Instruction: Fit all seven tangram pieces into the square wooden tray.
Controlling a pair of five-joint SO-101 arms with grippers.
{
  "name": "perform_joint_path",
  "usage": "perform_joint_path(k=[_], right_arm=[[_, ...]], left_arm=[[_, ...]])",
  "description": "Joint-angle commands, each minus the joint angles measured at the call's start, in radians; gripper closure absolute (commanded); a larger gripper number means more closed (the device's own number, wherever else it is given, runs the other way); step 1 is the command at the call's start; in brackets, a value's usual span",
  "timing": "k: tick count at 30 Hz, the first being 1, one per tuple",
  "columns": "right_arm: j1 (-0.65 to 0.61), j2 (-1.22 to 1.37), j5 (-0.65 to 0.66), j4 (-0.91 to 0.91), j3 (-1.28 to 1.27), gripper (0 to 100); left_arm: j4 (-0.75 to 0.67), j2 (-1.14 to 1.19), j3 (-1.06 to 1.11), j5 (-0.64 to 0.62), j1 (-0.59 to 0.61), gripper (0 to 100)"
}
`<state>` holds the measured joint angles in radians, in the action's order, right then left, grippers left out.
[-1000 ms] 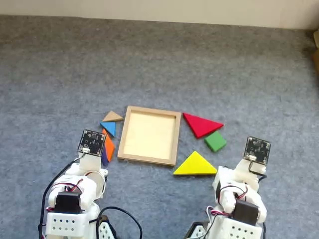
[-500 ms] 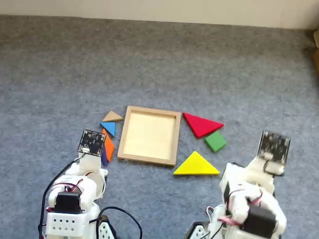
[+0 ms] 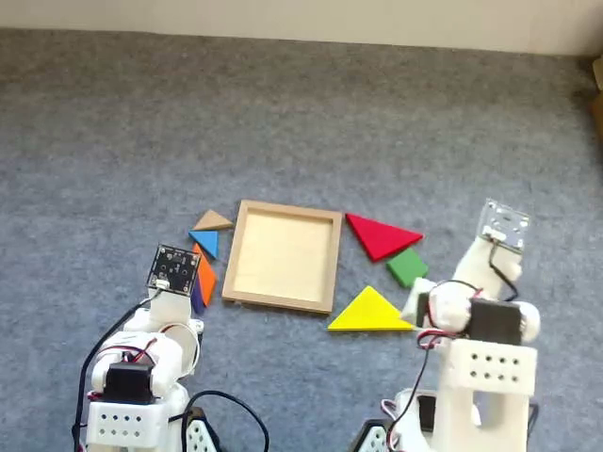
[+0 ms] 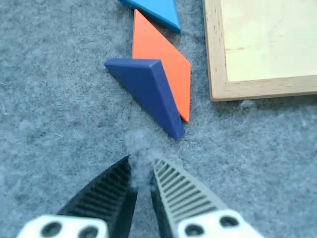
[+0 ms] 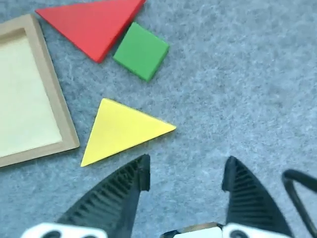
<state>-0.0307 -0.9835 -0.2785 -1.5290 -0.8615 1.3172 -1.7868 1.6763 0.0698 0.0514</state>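
Observation:
The square wooden tray (image 3: 287, 208) lies empty on the grey carpet. A red triangle (image 3: 382, 235), a green square (image 3: 407, 267) and a yellow triangle (image 3: 370, 311) lie to its right. A tan triangle (image 3: 212, 221), a light blue triangle (image 3: 204, 242) and an orange parallelogram (image 3: 205, 275) lie to its left. A dark blue triangle (image 4: 148, 91) rests against the orange parallelogram (image 4: 163, 74). My left gripper (image 4: 141, 166) is shut just short of the dark blue triangle's tip. My right gripper (image 5: 187, 166) hangs open over bare carpet beside the yellow triangle (image 5: 121, 129), holding nothing.
The carpet stretches bare well beyond the tray toward the far wall. Both arm bases stand at the near edge, the left arm (image 3: 141, 367) and the right arm (image 3: 480, 348). A black cable (image 5: 299, 193) loops beside the right gripper.
The right arm has lifted and turned its gripper a little. The left arm and all pieces have stayed put.

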Motion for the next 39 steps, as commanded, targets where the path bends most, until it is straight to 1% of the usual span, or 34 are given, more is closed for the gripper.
perform_joint_path(k=[1, 4, 7, 8, 12, 15, 17, 19, 24, 28, 30, 35, 39], right_arm=[[-0.139, 0.044, -0.109, 0.004, 0.061, 73.0], [-0.223, 0.094, -0.141, 0.022, 0.077, 73.2], [-0.254, 0.159, -0.117, 0.061, 0.099, 73.2], [-0.257, 0.182, -0.072, 0.068, 0.105, 73.2], [-0.254, 0.254, 0.232, 0.071, 0.173, 73.2], [-0.252, 0.295, 0.428, 0.074, 0.225, 73.2], [-0.252, 0.326, 0.542, 0.094, 0.254, 73.0], [-0.252, 0.364, 0.626, 0.136, 0.271, 72.9], [-0.259, 0.521, 0.769, 0.194, 0.283, 72.8], [-0.254, 0.671, 0.907, 0.225, 0.346, 72.6], [-0.254, 0.739, 0.957, 0.219, 0.401, 69.8], [-0.251, 0.875, 1.014, 0.216, 0.533, 57.0], [-0.257, 0.981, 1.079, 0.217, 0.604, 56.5]], left_arm=[[0.005, -0.038, 0.019, 0.006, 0.015, 99], [0.005, -0.038, 0.019, 0.006, 0.015, 99], [0.005, -0.038, 0.019, 0.006, 0.015, 99], [0.005, -0.038, 0.019, 0.006, 0.015, 99], [0.005, -0.038, 0.019, 0.006, 0.015, 99], [0.005, -0.038, 0.019, 0.006, 0.015, 99], [0.005, -0.038, 0.019, 0.006, 0.015, 99], [0.005, -0.038, 0.019, 0.006, 0.015, 99], [0.005, -0.038, 0.019, 0.006, 0.015, 99], [0.005, -0.038, 0.019, 0.006, 0.015, 99], [0.005, -0.038, 0.019, 0.006, 0.015, 99], [0.005, -0.038, 0.019, 0.006, 0.015, 99], [0.005, -0.038, 0.019, 0.006, 0.015, 99]])
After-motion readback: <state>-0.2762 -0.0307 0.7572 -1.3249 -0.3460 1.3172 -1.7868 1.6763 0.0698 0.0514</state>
